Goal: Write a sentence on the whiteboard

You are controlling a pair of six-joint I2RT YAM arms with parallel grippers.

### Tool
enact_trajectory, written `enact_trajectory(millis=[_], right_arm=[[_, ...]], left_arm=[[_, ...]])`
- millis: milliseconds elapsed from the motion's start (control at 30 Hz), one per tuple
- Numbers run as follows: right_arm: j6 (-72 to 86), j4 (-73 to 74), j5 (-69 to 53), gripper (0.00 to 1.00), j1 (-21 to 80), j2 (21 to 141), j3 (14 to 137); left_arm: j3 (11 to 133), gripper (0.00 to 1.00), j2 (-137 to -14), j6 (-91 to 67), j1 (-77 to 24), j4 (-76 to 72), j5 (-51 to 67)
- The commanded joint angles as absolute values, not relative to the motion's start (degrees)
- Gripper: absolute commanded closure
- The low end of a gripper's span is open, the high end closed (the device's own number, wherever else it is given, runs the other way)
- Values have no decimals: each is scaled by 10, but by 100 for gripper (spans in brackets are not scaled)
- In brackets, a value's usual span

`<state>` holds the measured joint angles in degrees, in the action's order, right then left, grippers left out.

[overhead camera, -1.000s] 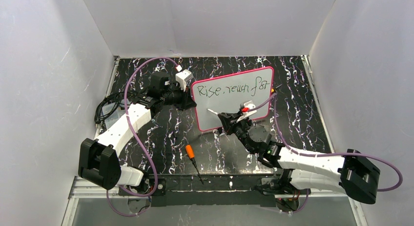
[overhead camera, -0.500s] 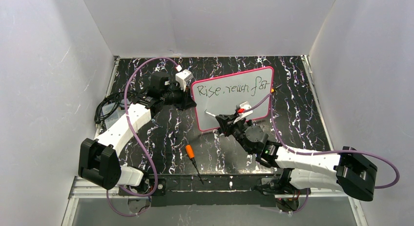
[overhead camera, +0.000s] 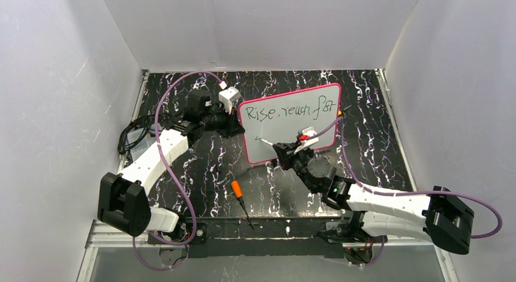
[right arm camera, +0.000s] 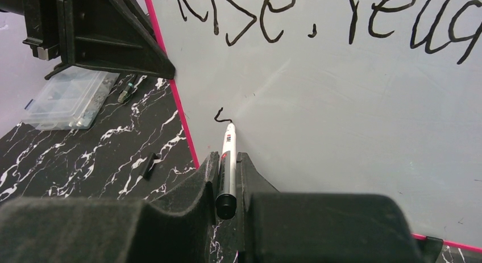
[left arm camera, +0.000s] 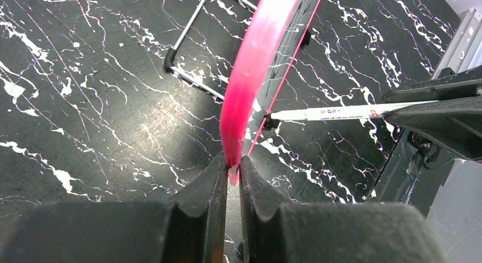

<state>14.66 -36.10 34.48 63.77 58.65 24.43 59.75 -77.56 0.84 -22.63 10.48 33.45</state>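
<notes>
So my right tool [right arm camera: 226, 163], clenched on the marker [right arm camera: 228, 146], has just started line two under the sentence [overhead camera: 286, 110]; my left tool [left arm camera: 230, 166] clamps the whiteboard [overhead camera: 286, 128] upright on the table [overhead camera: 201, 166].

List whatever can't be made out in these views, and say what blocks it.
The sentence: the right wrist view's edges cut its top and end; in the top view it is too small to read surely.
Face of the whiteboard: edge-on in the left wrist view.
Clear box contents: blurred in the right wrist view.
Marker print: too small in the left wrist view.
</notes>
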Motion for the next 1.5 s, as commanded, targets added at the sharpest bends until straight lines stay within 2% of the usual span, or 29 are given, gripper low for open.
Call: enact_trajectory(millis=[0,333,500,800,1467], right_arm=[[148,-367,351,99,636,595,247],[161,-425,314,99,639,636,257],[169,-460,324,99,639,611,250],[157,-422,376,99,639,566,236],[162,-408,378,99,639,597,233]], left_arm=[[615,100,-778,7,-226,117,349],[616,100,-780,7,-226,117,351],[615,100,-779,7,-226,117,350],[615,100,-780,7,-226,117,350],[617,100,-791,8,-226,117,350]])
